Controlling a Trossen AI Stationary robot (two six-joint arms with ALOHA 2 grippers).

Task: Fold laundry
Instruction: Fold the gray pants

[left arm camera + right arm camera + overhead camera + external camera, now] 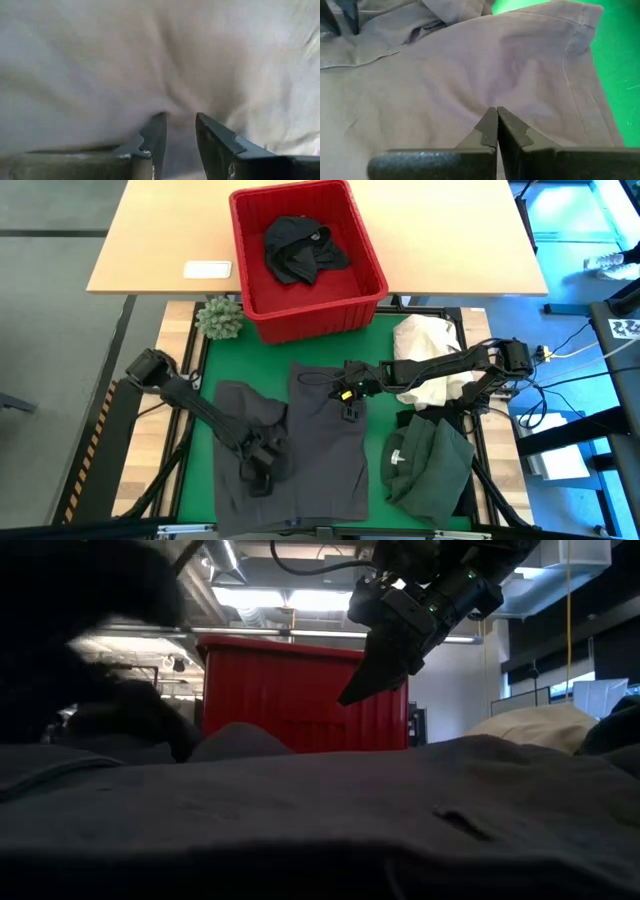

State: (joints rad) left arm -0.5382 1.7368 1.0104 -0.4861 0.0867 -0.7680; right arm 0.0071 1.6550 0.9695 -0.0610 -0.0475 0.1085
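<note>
Grey cloth, a dark grey garment (325, 440), lies spread over the green mat (377, 343) of the bench, and most of the work happens on it. Starting at the left of the high view, the left arm reaches in from the bench's left side, and the left end effector (262, 468) is pressed down on the garment's left part, where the cloth is bunched into folds. In the left wrist view its fingers (155, 137) stand a narrow gap apart with cloth filling the picture right up to them; whether a fold is pinched between them cannot be told.

Near the middle, the right end effector (348, 392) hangs over the upper part of the same grey garment. Its fingers (490, 131) are closed tip to tip with nothing between them, and the low view shows them clear above the cloth.

Behind the mat, a red plastic basket (350, 305) stands on the wooden table (160, 240) with a black garment (303, 248) lying inside it. A small green plant (220, 318) sits just left of the basket.

Further right, a cream-white cloth heap (425, 350) lies under the right arm, and a dark green garment (430, 465) lies folded at the mat's right front.
</note>
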